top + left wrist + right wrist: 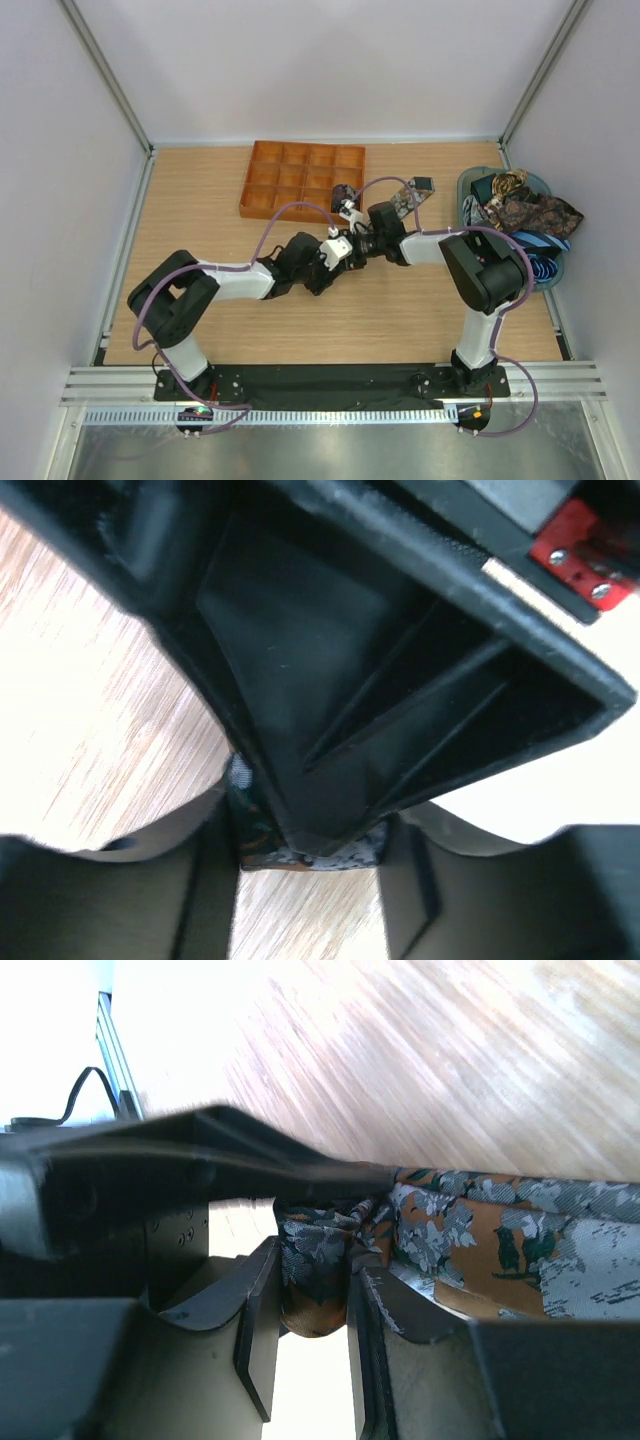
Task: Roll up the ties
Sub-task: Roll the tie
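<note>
Basket (pixel 466 192) heaped with ties (pixel 530 212) | right gripper (pixel 312 1290) pinching paisley tie (pixel 470 1240) | left gripper (pixel 310 880) grip unclear

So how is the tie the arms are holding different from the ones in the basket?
The held tie is pinched by the left gripper and right gripper mid-table; the basket ties lie untouched in the basket at the right edge. The held tie is one strip, partly stretched out; the basket ties are a tangled heap. Some basket ties are blue striped; the held tie is brown patterned, as are others there.
</note>
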